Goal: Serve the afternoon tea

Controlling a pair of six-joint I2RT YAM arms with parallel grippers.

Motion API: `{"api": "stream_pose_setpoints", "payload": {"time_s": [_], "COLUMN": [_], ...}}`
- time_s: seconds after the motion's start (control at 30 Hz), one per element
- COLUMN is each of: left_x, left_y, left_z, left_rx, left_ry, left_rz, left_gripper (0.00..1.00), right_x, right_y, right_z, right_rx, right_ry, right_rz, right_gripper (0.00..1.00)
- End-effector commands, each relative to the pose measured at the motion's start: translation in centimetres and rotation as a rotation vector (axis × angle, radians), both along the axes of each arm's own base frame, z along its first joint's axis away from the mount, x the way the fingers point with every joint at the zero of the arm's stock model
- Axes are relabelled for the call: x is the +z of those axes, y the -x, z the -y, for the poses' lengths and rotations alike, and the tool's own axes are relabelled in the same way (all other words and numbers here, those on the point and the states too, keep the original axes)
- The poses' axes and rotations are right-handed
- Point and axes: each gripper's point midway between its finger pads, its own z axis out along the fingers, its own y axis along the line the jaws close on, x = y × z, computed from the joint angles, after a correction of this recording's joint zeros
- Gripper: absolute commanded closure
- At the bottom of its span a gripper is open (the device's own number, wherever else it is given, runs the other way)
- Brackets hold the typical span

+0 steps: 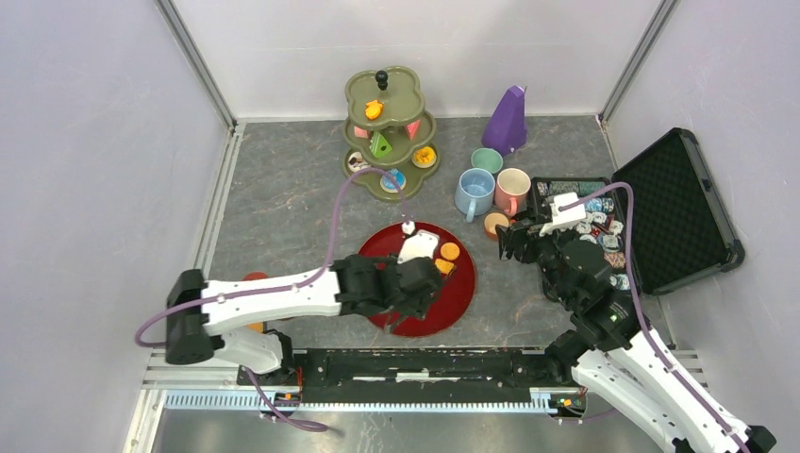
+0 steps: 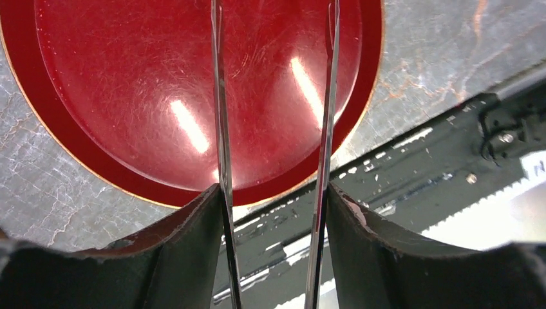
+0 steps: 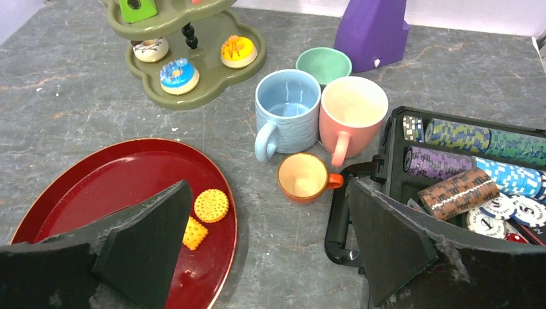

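Right gripper [image 3: 267, 251] nearest the lens: jaws spread wide, nothing held, aimed toward the small orange cup [image 3: 304, 177]. Cup stands on the desk [image 3: 71, 96] just before the blue mug [image 3: 286, 106] and pink mug [image 3: 353, 106]. Two orange biscuits [image 3: 211, 205] are laid on the red plate [image 3: 109, 187]. Left gripper [image 2: 273, 161] is held over the plate's near rim, jaws parted, empty. Plating judged under way; the left gripper's work with the biscuits is probably next. Print on the poker chips [image 3: 476, 135] not legible.

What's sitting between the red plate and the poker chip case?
The small orange cup, nearer the case than the plate; clearest in the right wrist view.
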Motion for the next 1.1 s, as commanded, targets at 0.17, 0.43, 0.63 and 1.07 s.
{"api": "stream_pose_setpoints", "payload": {"time_s": [0.17, 0.43, 0.63, 1.07], "left_x": [0.1, -1.8, -3.4, -4.4], "left_y": [-2.7, -2.7, -2.6, -2.2], "left_z": [3.4, 5.0, 5.2, 5.3], "left_rx": [0.122, 0.089, 0.079, 0.048], "left_ry": [-0.094, -0.157, -0.198, -0.226], "left_rz": [0.133, 0.110, 0.093, 0.065], "left_gripper": [0.34, 0.34, 0.34, 0.54], "right_x": [1.0, 1.0, 0.8, 0.7], "right_y": [1.7, 2.3, 2.5, 2.5], "right_z": [1.3, 2.0, 2.1, 2.0], "right_rx": [-0.005, -0.019, -0.020, -0.015], "right_ry": [-0.020, -0.038, -0.041, -0.052], "right_rz": [0.036, 0.043, 0.040, 0.036], "right_gripper": [0.02, 0.02, 0.02, 0.02]}}
